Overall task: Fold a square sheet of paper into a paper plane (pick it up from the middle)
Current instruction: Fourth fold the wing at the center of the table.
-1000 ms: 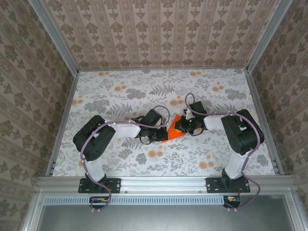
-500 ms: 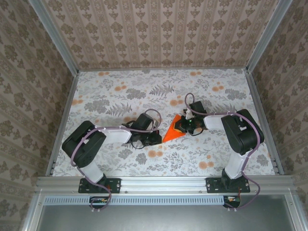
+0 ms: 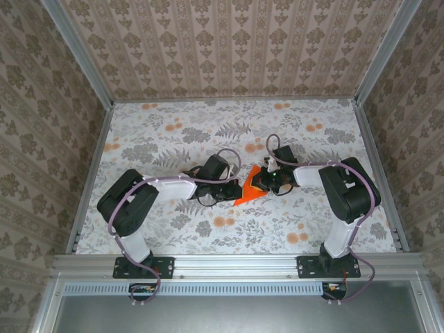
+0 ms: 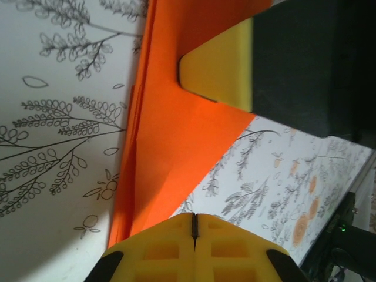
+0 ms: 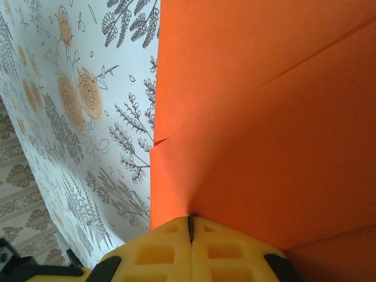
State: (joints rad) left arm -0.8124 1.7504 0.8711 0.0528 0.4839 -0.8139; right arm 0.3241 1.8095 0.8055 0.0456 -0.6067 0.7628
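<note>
The square sheet of paper is folded into a vivid orange triangle lying on the flowered table between the two arms. My right gripper holds its right side. In the right wrist view the pads are shut, with the paper puckering into the slit. My left gripper is at the paper's left edge. Its yellow pads are pressed together, tips just above the paper with nothing seen between them. The right gripper's yellow finger rests on the sheet beyond.
The flower-print table cover stretches out around the paper. Metal frame rails and patterned walls close in the left, right and back. The left arm's links lie low across the table.
The left gripper pulled back to the left half a second ago and has now returned to the paper's left edge. The right gripper has stayed on the paper.
</note>
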